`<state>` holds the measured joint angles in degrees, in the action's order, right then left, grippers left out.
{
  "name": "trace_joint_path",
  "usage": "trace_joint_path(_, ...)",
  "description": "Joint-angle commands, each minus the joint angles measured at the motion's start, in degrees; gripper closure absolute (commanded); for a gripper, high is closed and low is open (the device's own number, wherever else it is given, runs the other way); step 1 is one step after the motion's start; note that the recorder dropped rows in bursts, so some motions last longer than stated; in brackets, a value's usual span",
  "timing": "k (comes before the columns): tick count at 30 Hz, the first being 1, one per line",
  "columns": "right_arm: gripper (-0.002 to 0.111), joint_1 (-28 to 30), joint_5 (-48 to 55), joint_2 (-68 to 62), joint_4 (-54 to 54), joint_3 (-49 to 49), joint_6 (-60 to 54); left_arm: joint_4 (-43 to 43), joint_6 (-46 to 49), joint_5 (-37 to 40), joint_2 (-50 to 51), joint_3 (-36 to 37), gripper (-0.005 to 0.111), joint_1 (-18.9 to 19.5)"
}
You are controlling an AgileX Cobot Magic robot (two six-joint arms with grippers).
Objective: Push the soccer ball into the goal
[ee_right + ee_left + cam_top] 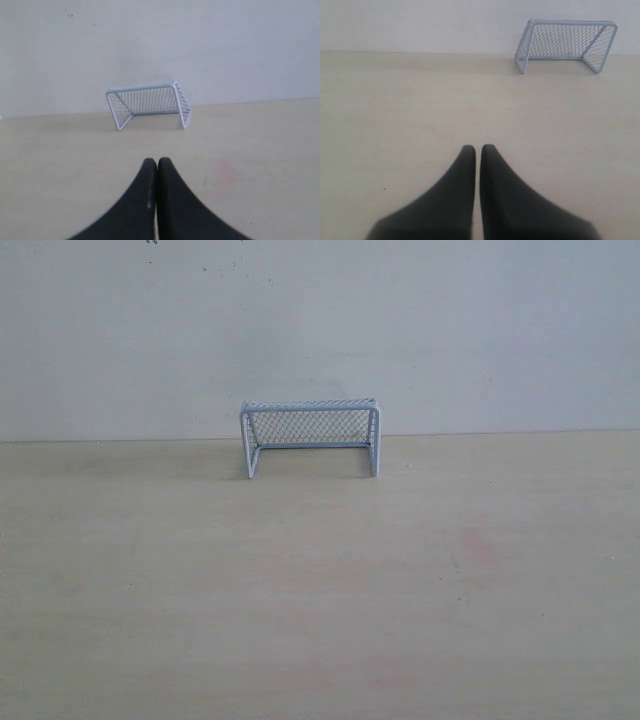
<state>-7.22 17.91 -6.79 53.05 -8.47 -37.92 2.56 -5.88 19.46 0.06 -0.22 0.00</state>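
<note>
The left gripper (478,151) is holding its fingers all but together over the pale table (320,600); the right gripper (157,164) is pressing its own together. The goal (310,427) is standing by the wall (320,320), well apart from both.

Matte black, smooth, tapered: left end effector (478,150), right end effector (157,162).

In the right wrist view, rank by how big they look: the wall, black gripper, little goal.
1. Wall.
2. Black gripper, though nearness to the camera inflates it.
3. Goal.
</note>
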Motion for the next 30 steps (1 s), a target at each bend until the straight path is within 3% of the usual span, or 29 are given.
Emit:
trace_joint_path(1, 0.109, 0.4, -2.7, 5.0, 0.4, 2.8, -0.9, 0.0, 0.0, -0.1, -0.1, 0.2, 0.102, 0.0)
trace_joint_path(27, 0.109, 0.4, -13.2, 6.8, 0.5, 8.5, 1.4, 0.0, 0.0, -0.1, -0.1, 0.2, 0.102, 0.0)
trace_joint_path(30, 0.109, 0.4, -14.4, 6.8, -8.4, 8.5, 8.0, 0.0, 0.0, -0.1, -0.1, 0.2, 0.102, 0.0)
